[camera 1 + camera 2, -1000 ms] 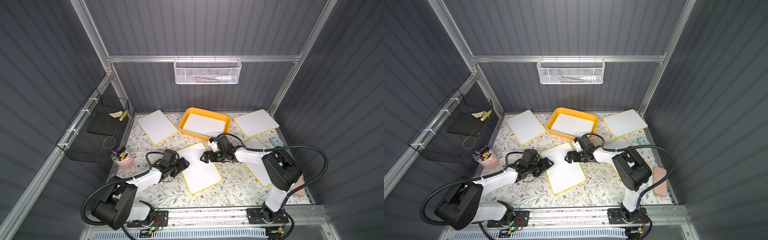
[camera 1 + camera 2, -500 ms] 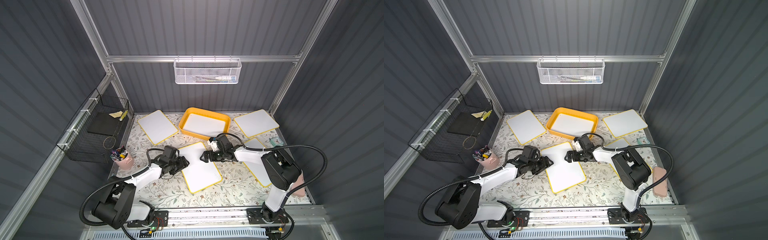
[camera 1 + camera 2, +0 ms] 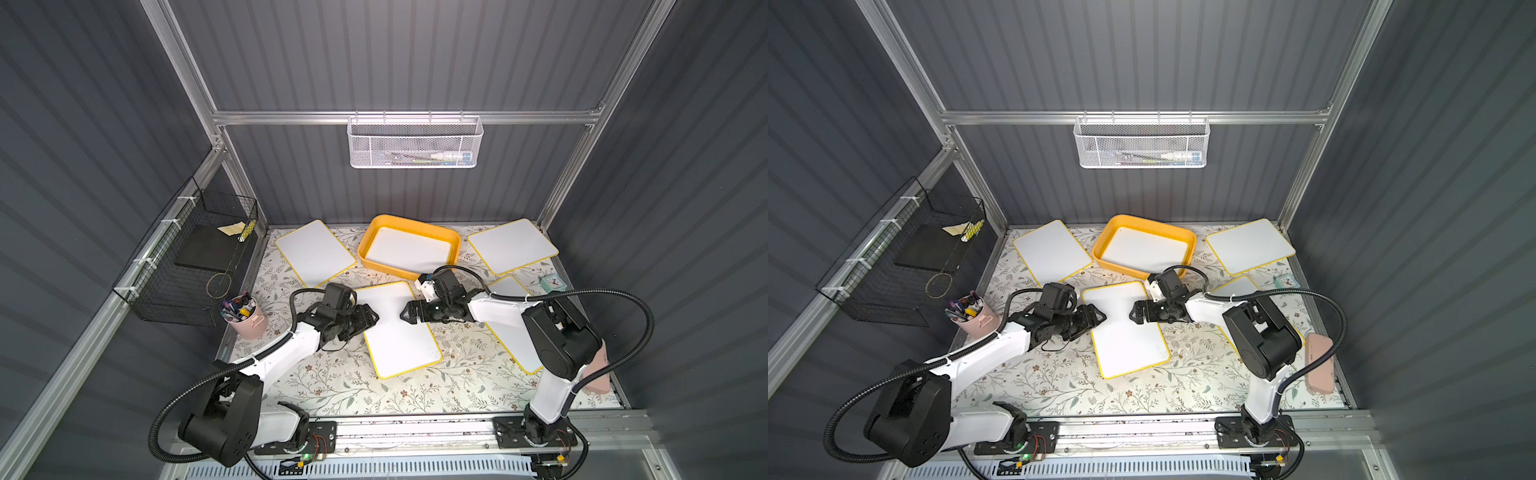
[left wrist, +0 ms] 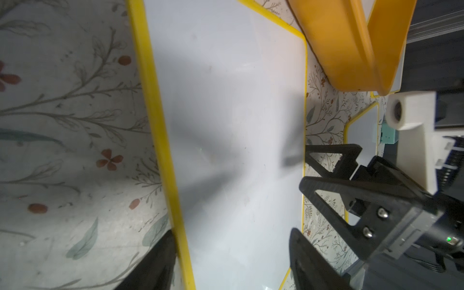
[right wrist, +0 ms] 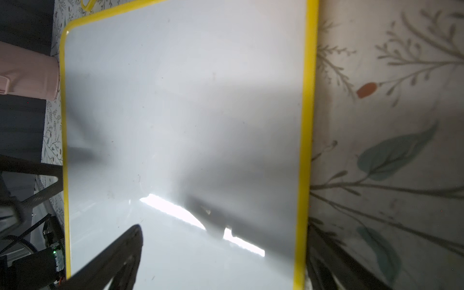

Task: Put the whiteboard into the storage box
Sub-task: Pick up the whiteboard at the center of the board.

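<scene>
The left end effector (image 3: 371, 318) has its two black, pointed fingers spread apart and holds nothing. It sits low at the left long side of the whiteboard (image 3: 395, 332). In the left wrist view the board's yellow rim (image 4: 160, 140) runs between its fingers (image 4: 153, 266). The right end effector (image 3: 405, 311) is wide open and holds nothing. It faces the left one from the right long side of the same board, and the rim passes between its fingers (image 5: 118, 256) too. I cannot tell if any finger of the right one touches the board.

The whiteboard is a thin rectangle with a smooth, shiny white face, a thin yellow rim and round corners. It lies tilted, with its left long side raised, in the middle of the table (image 3: 332, 386), which has a cover with leaves and little flowers. Its long way runs from the back edge toward the front edge, with the front end swung a little to the right. Its back end lies just in front of the storage box (image 3: 384, 268).

The storage box is a shallow orange-yellow plastic tray with round corners and a rolled rim. It sits at the middle of the table's back edge, and another white board (image 3: 409, 249) lies inside it.
</scene>
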You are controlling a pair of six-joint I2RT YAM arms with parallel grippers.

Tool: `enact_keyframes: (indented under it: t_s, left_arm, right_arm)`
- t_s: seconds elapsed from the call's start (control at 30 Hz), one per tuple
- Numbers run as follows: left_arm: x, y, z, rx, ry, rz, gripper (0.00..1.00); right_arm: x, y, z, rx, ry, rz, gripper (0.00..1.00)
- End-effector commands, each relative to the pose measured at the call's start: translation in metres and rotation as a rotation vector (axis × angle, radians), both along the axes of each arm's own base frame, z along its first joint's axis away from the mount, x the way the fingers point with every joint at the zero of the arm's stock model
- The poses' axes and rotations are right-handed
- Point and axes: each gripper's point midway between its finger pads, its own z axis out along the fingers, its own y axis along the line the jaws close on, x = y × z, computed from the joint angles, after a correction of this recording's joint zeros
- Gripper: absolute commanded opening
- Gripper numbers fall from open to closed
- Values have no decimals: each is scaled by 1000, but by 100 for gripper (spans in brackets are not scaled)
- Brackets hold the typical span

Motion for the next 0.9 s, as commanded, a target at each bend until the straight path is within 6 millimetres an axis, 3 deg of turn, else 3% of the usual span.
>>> enact_keyframes:
  t_s: [0.0,0.7,0.87]
  left_arm:
    - [8,-32,48,-124,-121,-128,71]
    - [12,-35,60,-132,-149,-142,65]
    - [15,-33,72,-114,-168,-150,65]
  right_arm:
    - [-39,8,-24,5,160,80,99]
    - [-39,8,-29,-13,172,79,99]
    - [-38,7,-31,-22,175,78,99]
